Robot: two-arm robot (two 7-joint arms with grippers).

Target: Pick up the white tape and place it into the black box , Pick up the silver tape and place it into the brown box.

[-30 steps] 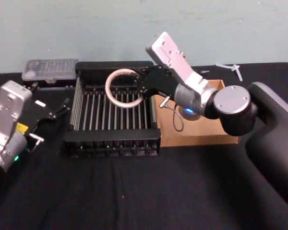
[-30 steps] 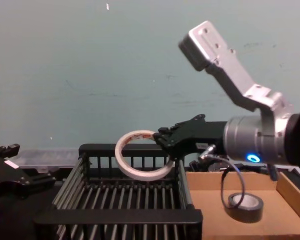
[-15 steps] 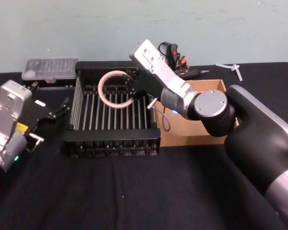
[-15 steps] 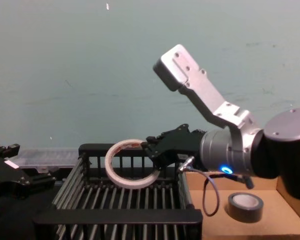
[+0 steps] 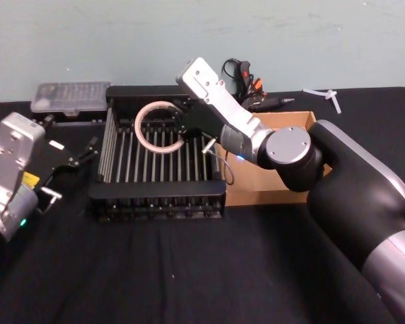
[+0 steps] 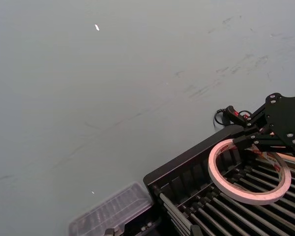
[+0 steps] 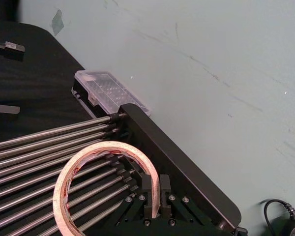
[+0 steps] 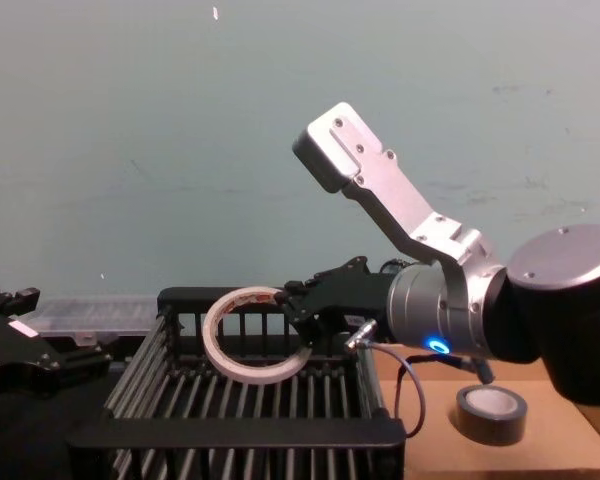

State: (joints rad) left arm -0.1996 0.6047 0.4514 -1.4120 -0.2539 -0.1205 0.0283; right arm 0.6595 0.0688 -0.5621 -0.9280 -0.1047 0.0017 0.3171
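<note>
White tape [image 5: 158,127] hangs clamped in the right end effector [image 5: 182,124] above the black box [image 5: 156,196].

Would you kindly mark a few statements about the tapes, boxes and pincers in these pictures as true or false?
1. The right pincer grips the thin white tape ring. True.
2. The ring lies flat on the black slatted crate's floor. False: it is held above the bars.
3. The small grey tape roll sits in the brown cardboard box. True.
4. The left pincer holds the grey roll. False: it is empty, left of the crate.
</note>
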